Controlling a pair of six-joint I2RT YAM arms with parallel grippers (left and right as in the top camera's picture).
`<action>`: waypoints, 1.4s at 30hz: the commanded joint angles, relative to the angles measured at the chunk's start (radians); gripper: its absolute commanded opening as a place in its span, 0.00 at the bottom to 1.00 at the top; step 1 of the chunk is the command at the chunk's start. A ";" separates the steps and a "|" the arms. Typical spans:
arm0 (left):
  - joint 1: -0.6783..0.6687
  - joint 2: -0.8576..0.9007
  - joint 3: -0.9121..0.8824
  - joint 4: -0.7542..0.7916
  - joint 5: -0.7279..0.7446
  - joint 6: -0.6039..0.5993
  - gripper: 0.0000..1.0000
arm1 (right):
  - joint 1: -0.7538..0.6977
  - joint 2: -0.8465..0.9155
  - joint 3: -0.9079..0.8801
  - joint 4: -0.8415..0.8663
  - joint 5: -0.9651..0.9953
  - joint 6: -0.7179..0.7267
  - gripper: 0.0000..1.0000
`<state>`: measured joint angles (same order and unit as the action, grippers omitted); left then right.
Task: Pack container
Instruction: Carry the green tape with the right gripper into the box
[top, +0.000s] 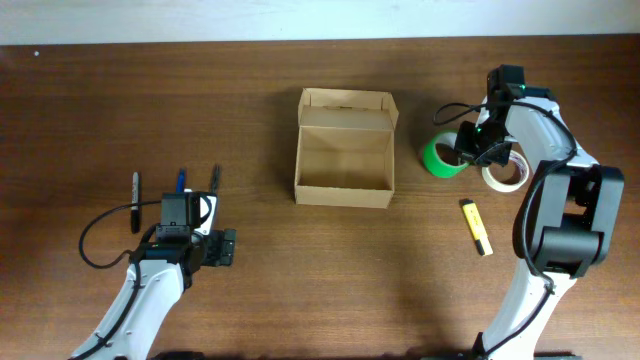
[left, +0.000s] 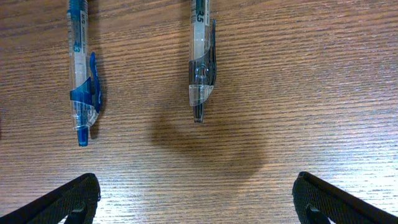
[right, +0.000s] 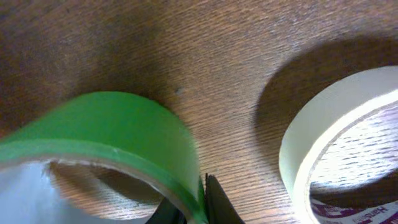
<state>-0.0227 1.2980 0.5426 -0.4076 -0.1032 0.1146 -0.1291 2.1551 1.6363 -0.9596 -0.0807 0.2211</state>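
The container (top: 345, 150) is an open tan cardboard box at the table's middle, flap lid standing at its far side, nothing seen inside. My right gripper (top: 468, 150) is shut on the wall of a green tape roll (top: 438, 157), right of the box; in the right wrist view the fingers (right: 194, 205) pinch the green roll (right: 118, 134). A white tape roll (top: 503, 172) lies just right of it and also shows in the right wrist view (right: 329, 130). My left gripper (top: 212, 247) is open and empty at the lower left, its fingers (left: 199, 199) wide apart over bare wood.
Three pens lie at the left: a black one (top: 136, 199), a blue one (top: 181, 181) and another black one (top: 215, 177). The blue pen (left: 81, 68) and a black-clip pen (left: 201, 59) lie just ahead of my left fingers. A yellow highlighter (top: 477, 226) lies at the lower right.
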 joint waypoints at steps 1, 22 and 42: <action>0.005 0.007 0.012 -0.001 0.013 -0.009 0.99 | 0.006 0.012 0.018 0.005 -0.005 0.005 0.04; 0.005 0.007 0.012 -0.001 0.013 -0.009 0.99 | 0.269 -0.171 0.753 -0.479 -0.079 -0.225 0.04; 0.005 0.007 0.012 -0.001 0.013 -0.009 0.99 | 0.570 -0.084 0.378 -0.266 0.034 -0.388 0.04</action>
<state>-0.0227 1.2984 0.5426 -0.4076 -0.1032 0.1146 0.4358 2.0785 2.0548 -1.2522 -0.0528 -0.1608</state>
